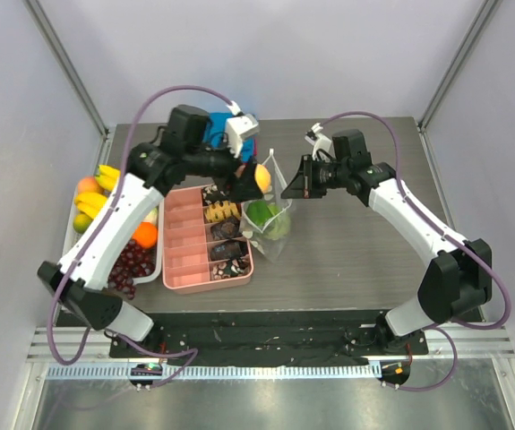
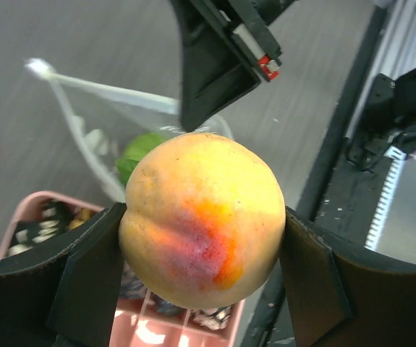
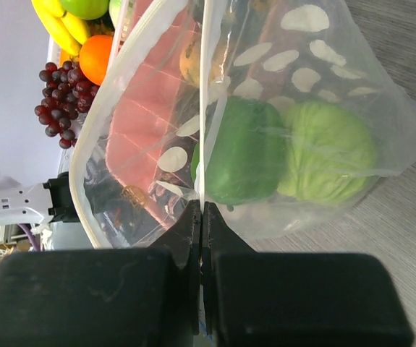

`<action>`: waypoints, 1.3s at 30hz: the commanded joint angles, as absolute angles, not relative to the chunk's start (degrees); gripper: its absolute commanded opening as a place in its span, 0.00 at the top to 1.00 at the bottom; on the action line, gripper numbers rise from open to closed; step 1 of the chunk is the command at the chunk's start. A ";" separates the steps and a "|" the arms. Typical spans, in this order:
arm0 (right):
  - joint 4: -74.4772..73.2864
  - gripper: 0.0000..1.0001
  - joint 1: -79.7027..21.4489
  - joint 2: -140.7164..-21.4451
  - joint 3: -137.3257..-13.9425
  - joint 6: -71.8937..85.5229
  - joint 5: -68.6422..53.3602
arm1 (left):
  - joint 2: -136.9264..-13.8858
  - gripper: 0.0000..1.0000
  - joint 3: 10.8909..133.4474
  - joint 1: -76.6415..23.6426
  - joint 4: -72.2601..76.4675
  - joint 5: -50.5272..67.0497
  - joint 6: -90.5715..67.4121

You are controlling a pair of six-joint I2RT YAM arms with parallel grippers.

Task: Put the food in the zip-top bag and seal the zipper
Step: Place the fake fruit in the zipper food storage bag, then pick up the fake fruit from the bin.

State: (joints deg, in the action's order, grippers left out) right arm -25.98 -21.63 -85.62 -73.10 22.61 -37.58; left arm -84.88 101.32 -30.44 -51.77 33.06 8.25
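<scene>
We see the left gripper [image 1: 255, 178] clamped on a peach [image 2: 202, 220], its flat black pads pressed into either side of the round fruit. The skin is matte yellow with a red-orange blush and a shallow crease. The peach hangs in the air near the middle of the worktop [image 1: 356, 260], a dark wood-grain board. It is above the far right corner of the pink box [image 1: 185, 260] and just beside the bag's raised mouth.

The bag [image 3: 323, 87] is thin, clear, crinkled plastic printed with white oval dots. It stands just right of the box, about midway between the left and right edges. The right gripper [image 3: 202, 224] has its blocky black fingers pressed together on the rim, pinching one side of the mouth. The zipper [image 3: 205, 108] runs from there as a narrow pale strip, and the other lip bows outward, so the mouth gapes.

Two green foods lie at the bottom of the bag, touching. One is smooth and glossy [image 3: 244, 152]; the other is paler and ribbed [image 3: 327, 152].

The box is shallow moulded plastic split into compartments. Dark round grapes [image 1: 132, 264] lie in a white tray [image 1: 72, 235] by the left edge.
</scene>
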 commanded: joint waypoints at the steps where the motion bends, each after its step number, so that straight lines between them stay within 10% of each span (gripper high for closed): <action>1: -25.84 0.99 -21.27 -82.18 -76.20 23.46 -38.23 | -89.45 0.41 100.37 -34.10 -43.77 30.77 0.26; 10: -24.61 0.99 -19.07 -82.26 -78.39 28.30 -40.51 | -97.11 0.33 102.65 -34.89 -42.36 17.94 -0.26; 17: -22.50 0.99 -18.55 -83.41 -78.22 31.11 -41.48 | -100.37 0.00 108.62 -35.68 -47.26 10.90 1.57; 25: -21.27 0.99 -17.75 -83.59 -76.91 32.61 -41.92 | -91.24 0.00 110.22 -30.69 -54.48 17.49 3.52; 39: -20.92 0.99 -16.44 -81.74 -73.66 30.85 -42.19 | -76.20 0.05 96.86 10.80 -74.35 23.57 27.32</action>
State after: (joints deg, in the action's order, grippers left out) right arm -23.62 -16.64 -84.25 -74.32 31.62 -41.25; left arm -77.23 100.68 6.22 -67.92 24.08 16.49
